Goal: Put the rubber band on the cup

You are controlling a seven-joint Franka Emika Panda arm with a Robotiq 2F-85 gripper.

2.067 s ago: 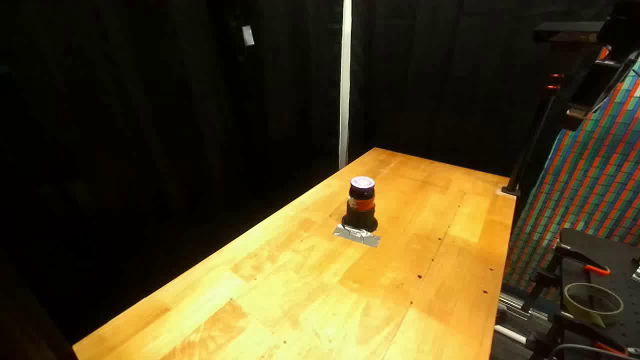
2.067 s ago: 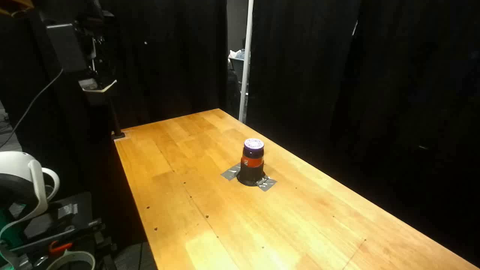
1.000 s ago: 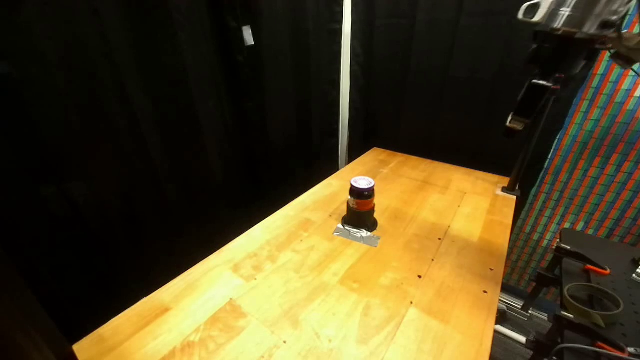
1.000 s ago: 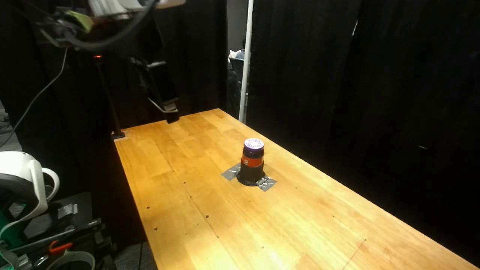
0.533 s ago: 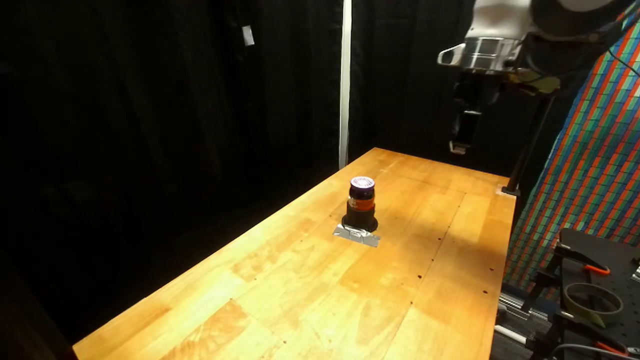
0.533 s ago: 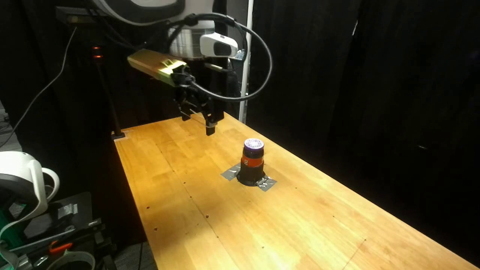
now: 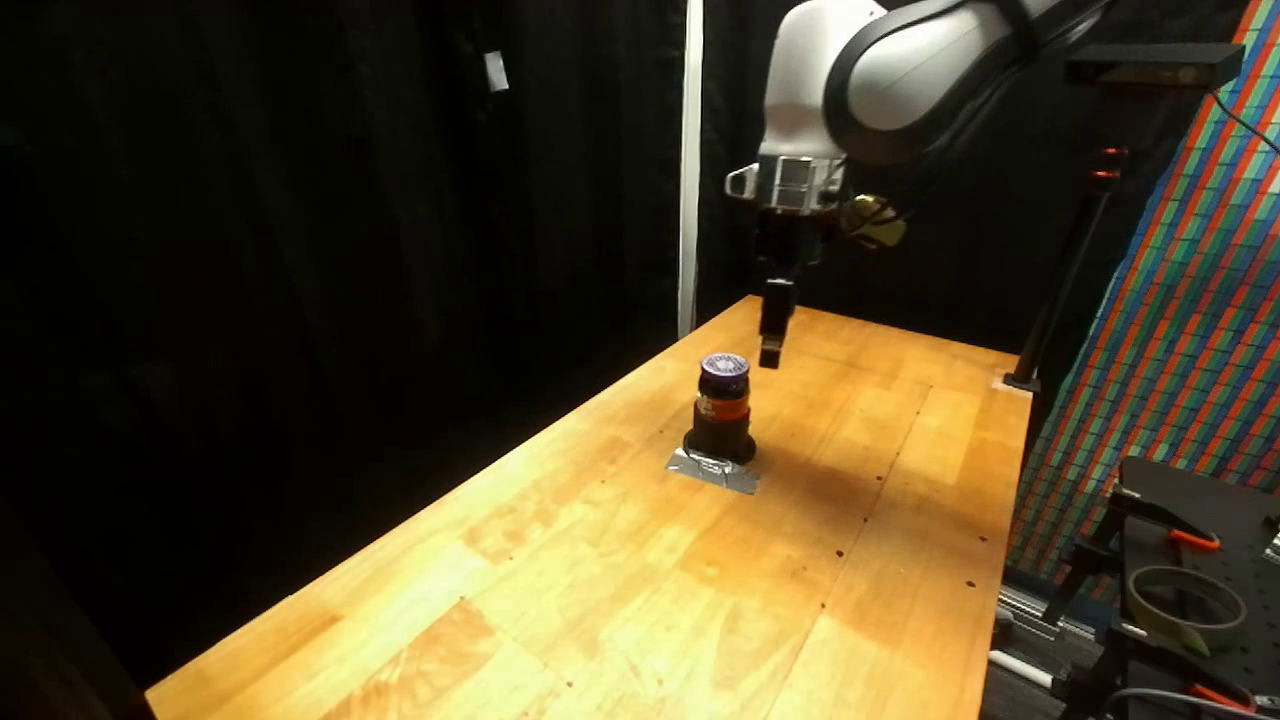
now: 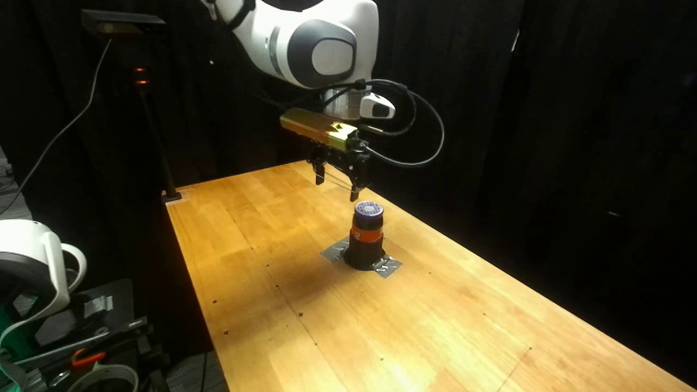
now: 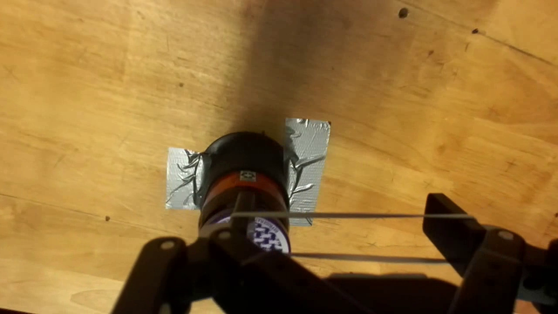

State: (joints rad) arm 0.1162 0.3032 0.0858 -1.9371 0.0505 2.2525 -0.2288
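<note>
The cup, a dark squat jar with an orange-red stripe and a purple-and-white top, stands upright on the wooden table in both exterior views [image 7: 722,410] [image 8: 367,235]. Its lower part sits in a black flanged base. My gripper [image 8: 337,189] hangs pointing down, higher than the cup's top and off to one side. It is open. The rubber band [image 9: 357,215] is stretched around the outside of both fingers as two parallel strands. In the wrist view the left finger of the gripper [image 9: 340,207] overlaps the cup's top [image 9: 270,235], covering part of it.
Silver tape pieces [image 9: 307,170] [image 9: 181,179] hold the black base to the wooden table [image 7: 560,580]. A black post [image 8: 158,141] stands at the table's far corner. A side cart [image 7: 1190,520] with a tape roll [image 7: 1187,600] stands beside the table.
The arm has come in from the table's far side edge over the table and lowered toward the cup, with the fingers spread and the band on them. The cup has not moved.
</note>
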